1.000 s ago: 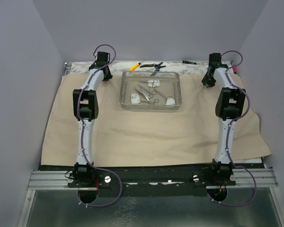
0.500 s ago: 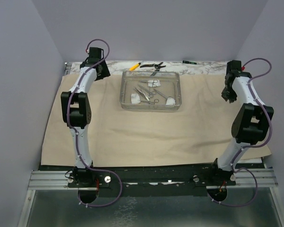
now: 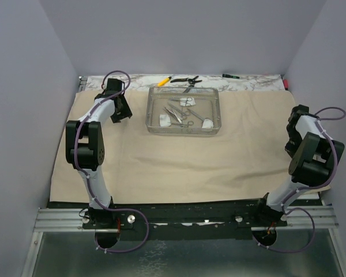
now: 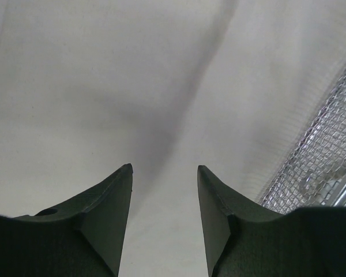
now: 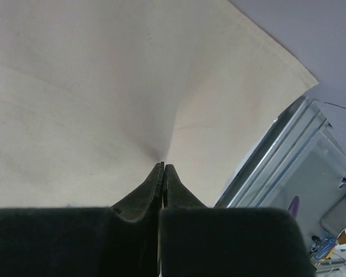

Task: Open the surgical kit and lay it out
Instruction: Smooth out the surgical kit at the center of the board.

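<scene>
The beige cloth wrap (image 3: 179,161) lies spread flat over the table. On its far middle stands the metal mesh tray (image 3: 152,128), holding steel clamps (image 3: 176,111) and white gauze balls (image 3: 165,120). My left gripper (image 3: 122,109) hangs over the cloth left of the tray. In the left wrist view it (image 4: 164,168) is open, with only bare cloth (image 4: 132,86) between the fingers. My right gripper (image 3: 292,135) is at the cloth's right edge. The right wrist view shows it (image 5: 163,165) shut, and a crease in the cloth (image 5: 104,104) runs right up to its tips.
A yellow pen (image 3: 164,81) and black-handled pliers (image 3: 184,79) lie behind the tray on the white marbled surface. A small dark-green item (image 3: 230,75) lies further right. A metal rail (image 3: 184,214) runs along the near edge, also beside the cloth's corner (image 5: 265,161). Purple walls enclose three sides.
Both arms swung outward from the far corners. The left gripper came nearer and its jaws spread. The right gripper moved down the right edge and closed.
</scene>
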Action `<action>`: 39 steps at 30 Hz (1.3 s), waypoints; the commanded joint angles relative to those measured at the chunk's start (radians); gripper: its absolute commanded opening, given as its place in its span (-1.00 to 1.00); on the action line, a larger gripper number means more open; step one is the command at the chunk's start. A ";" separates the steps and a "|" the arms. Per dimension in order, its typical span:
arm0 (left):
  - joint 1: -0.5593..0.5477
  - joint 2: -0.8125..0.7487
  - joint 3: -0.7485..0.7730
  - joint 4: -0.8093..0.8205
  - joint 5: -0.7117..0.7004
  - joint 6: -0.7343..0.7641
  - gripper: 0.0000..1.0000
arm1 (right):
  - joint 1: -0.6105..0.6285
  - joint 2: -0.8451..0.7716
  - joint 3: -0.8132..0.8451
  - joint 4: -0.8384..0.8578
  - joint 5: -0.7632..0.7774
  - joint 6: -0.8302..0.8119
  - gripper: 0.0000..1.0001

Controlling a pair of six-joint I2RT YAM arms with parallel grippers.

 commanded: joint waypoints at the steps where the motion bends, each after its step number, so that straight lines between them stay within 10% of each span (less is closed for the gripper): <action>1: 0.005 -0.086 -0.063 0.047 0.008 -0.036 0.00 | -0.092 -0.027 -0.021 -0.042 0.016 0.013 -0.99; 17: 0.020 -0.045 -0.032 0.054 0.010 -0.020 -0.01 | -0.217 0.199 -0.033 0.053 0.030 -0.105 -0.99; 39: 0.079 -0.049 -0.034 0.053 0.040 -0.005 -0.01 | -0.083 -0.057 -0.053 -0.090 0.207 0.041 -0.99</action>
